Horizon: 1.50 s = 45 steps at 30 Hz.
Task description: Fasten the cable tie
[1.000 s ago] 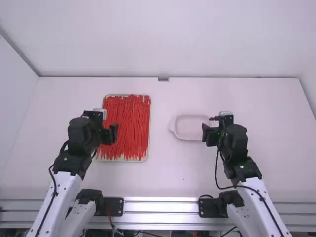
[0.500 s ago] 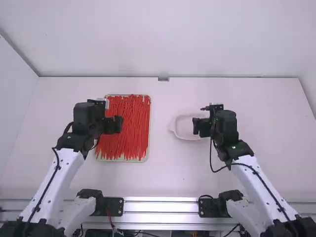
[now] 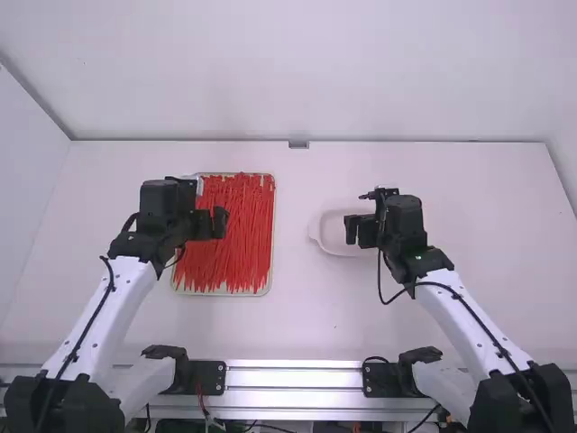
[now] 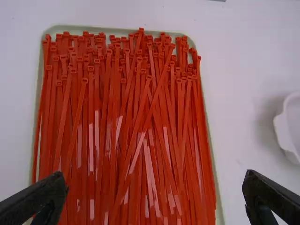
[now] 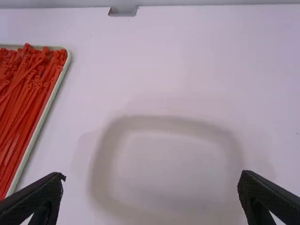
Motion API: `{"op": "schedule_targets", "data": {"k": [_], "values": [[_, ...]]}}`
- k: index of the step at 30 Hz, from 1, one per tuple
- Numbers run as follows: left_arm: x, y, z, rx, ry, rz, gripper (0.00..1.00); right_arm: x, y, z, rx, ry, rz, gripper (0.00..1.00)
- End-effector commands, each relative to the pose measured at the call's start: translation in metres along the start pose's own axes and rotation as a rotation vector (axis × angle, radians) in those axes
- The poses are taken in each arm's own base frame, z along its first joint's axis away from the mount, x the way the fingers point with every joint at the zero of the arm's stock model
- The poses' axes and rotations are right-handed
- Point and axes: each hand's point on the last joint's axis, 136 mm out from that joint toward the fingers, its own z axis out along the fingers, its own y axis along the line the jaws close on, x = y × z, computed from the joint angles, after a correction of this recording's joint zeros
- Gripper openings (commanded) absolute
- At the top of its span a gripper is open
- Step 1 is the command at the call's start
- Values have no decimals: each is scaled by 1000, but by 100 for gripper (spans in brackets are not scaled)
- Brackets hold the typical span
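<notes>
Status: task judged at 0%, no tie picked yet.

- Bundle of red-orange plastic cable ties is seen lying loose in the shallow pale rectangular tray on the white table. All are straight; none looks looped or locked.
- L gripper is held over the tray's near half, above the ties, with fingers spread wide apart. Nothing is gripped, and contact w/ the ties isn't evident.
- R gripper is held to the right of the tray, over the white oval plastic dish, with fingers also wide apart and nothing in them. The dish sits near the tray, not touching, and looks empty.

Left to do, est.: one tie to be singled out of the tray and lifted, the tail to be fed through the head w/ both arms, then pulled tight. Dish is presumably the drop-off for the finished tie, but that can't be confirmed.
</notes>
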Motion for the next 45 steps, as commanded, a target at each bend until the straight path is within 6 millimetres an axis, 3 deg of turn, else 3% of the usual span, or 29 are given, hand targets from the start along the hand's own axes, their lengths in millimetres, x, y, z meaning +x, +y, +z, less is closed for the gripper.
{"op": "schedule_targets", "data": {"k": [1, 13, 18, 25, 30, 38, 45], "values": [[-13, -7, -4, 19, -32, 24, 99, -24, 10, -11, -35, -59, -11, 99], [-43, -11, -5, 20, -27, 47, 99, -27, 11, -18, -37, -73, -12, 99], [-62, -10, 9, 14, 8, 66, 99, -27, 11, -18, -37, -73, -12, 99], [-73, -1, 45, -21, 123, 43, 99, -27, 11, -18, -37, -72, -12, 99], [-78, 10, 84, -51, 193, 52, 99, -26, 11, -18, -36, -70, -12, 99], [-75, 18, 125, -56, 226, 46, 99, -23, 10, -17, -34, -59, -11, 99], [-72, 18, 141, -45, 223, 9, 99, -23, 11, -17, -35, -58, -11, 99]]}}
